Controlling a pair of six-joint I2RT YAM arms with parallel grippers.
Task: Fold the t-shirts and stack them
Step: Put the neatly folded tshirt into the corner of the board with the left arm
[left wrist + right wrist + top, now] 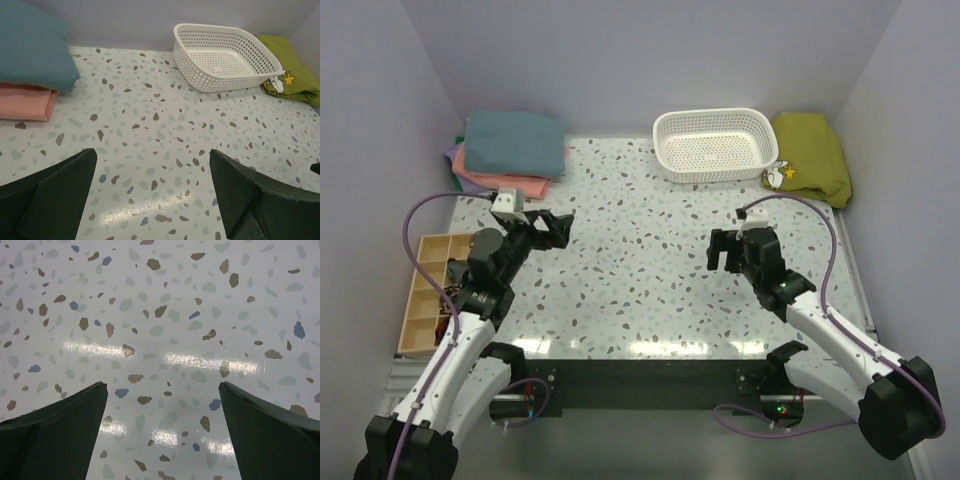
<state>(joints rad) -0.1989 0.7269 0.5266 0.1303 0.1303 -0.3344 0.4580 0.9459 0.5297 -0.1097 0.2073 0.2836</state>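
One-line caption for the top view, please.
Left gripper and right gripper open above the table; folded shirts stacked back left, basket and green cloth back right.

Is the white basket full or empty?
Empty. The white basket shows only its bare holey bottom, with nothing inside.

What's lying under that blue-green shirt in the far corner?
Under the blue-green shirt lies a folded salmon-pink shirt, and a lavender edge peeks out beside it. Anything deeper is covered.
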